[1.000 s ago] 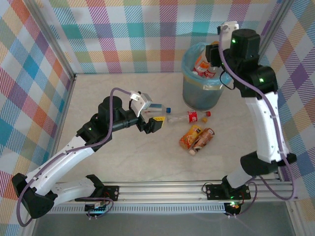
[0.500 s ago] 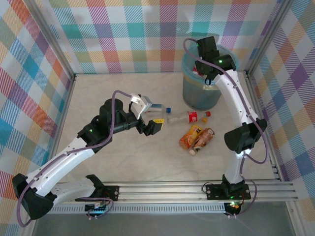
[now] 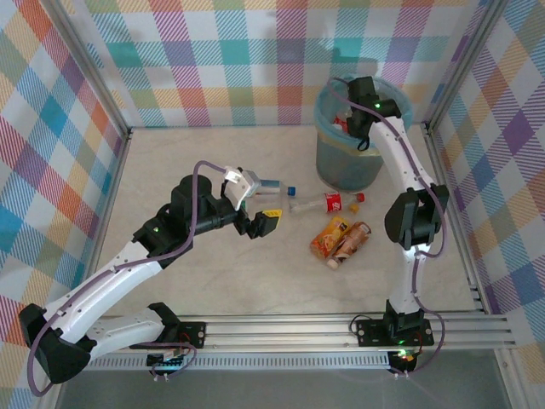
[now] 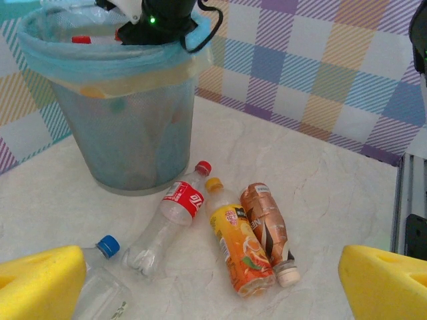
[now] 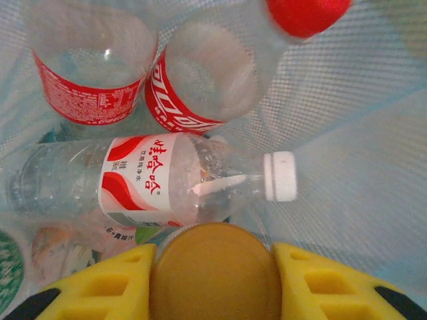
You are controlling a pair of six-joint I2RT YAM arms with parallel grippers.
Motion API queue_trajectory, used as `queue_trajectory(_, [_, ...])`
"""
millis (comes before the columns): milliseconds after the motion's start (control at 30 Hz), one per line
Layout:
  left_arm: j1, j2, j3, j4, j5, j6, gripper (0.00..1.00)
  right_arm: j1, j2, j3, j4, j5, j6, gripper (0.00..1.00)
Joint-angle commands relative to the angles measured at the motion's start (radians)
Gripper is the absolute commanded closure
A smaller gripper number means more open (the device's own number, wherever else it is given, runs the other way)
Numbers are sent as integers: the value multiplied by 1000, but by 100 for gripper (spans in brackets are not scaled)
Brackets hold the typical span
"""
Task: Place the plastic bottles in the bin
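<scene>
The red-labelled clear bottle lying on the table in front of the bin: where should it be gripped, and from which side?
Probably at the labelled middle of the red-labelled bottle, from straight above, jaws across its width. It lies flat with its cap toward the bin. The orange bottle crowds its neck and the blue-capped bottle its base, so the middle has the most room.

A white-capped clear bottle (image 5: 160, 183) has a red-and-white label with large red Chinese characters, 娃哈哈, the Wahaha brand; the smaller characters below are too fine to read. The red-capped bottle (image 5: 200, 87) beside it shows part of a white cursive logo, cut off. On the tabletop (image 4: 333, 193), lettering on the red-labelled bottle (image 4: 179, 202), orange bottle (image 4: 241, 252) and brown bottle (image 4: 265, 223) is illegible.
</scene>
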Motion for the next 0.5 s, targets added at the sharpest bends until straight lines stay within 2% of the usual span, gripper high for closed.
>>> queue_trajectory(0, [9,-10,-11,7,-7,7,3,-17,24,-20,7,-42,26,63])
queue_trajectory(233, [9,-5,-10,4,-15,11,2,-30,14,-24,4,-90,63,45])
queue_trajectory(300, [9,-1,-8,4,-15,8,2,-30,-9,-24,3,-101,72,35])
queue_trajectory(467, [10,7,0,7,-18,4,2,-30,-98,-24,21,-138,94,30])
